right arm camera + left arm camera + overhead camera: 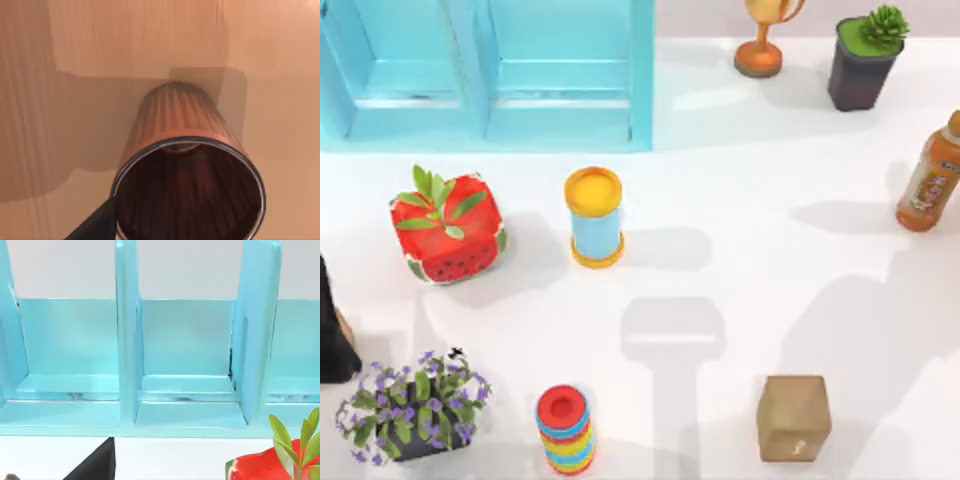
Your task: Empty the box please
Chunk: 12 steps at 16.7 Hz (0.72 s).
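Note:
A brown cardboard box (793,417) stands near the front edge of the table, right of the middle, with its top closed and its contents hidden. My left arm (332,335) shows as a dark shape at the table's far left edge, far from the box. In the left wrist view a black part of my left gripper (95,464) points toward the blue shelf (185,390). In the right wrist view a dark part of my right gripper (95,226) hangs beside the open mouth of a ribbed round bin (187,175), whose inside is dark.
The blue shelf (490,70) lines the back left. On the table stand a watermelon-patterned pot (448,228), a yellow-lidded blue can (594,217), a purple flower pot (412,408), a ring stack (565,428), a trophy (763,40), a succulent pot (863,62) and an orange bottle (930,175).

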{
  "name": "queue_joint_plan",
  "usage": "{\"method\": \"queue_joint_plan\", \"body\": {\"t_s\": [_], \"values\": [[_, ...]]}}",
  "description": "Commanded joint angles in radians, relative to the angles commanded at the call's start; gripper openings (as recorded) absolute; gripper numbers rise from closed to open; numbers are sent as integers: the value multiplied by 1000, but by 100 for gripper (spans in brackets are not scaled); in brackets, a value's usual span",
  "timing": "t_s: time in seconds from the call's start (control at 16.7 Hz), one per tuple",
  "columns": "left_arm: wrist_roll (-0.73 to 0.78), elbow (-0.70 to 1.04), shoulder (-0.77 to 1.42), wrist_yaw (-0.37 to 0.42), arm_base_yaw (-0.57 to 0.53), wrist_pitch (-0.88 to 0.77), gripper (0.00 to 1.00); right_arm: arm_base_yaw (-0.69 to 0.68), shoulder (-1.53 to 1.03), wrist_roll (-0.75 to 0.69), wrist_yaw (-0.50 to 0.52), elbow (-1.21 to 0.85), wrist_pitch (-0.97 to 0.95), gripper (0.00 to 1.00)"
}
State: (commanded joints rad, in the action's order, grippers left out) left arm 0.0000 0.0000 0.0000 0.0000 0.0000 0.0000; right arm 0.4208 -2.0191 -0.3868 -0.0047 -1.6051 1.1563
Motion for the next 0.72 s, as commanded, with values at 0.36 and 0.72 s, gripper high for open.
{"method": "queue_joint_plan", "body": {"t_s": [0.36,0.72], "values": [[0,0,0,0,0,0,100,-1,-30,2,0,101,-131,100],[0,0,0,0,0,0,100,-1,-30,2,0,101,-131,77]]}}
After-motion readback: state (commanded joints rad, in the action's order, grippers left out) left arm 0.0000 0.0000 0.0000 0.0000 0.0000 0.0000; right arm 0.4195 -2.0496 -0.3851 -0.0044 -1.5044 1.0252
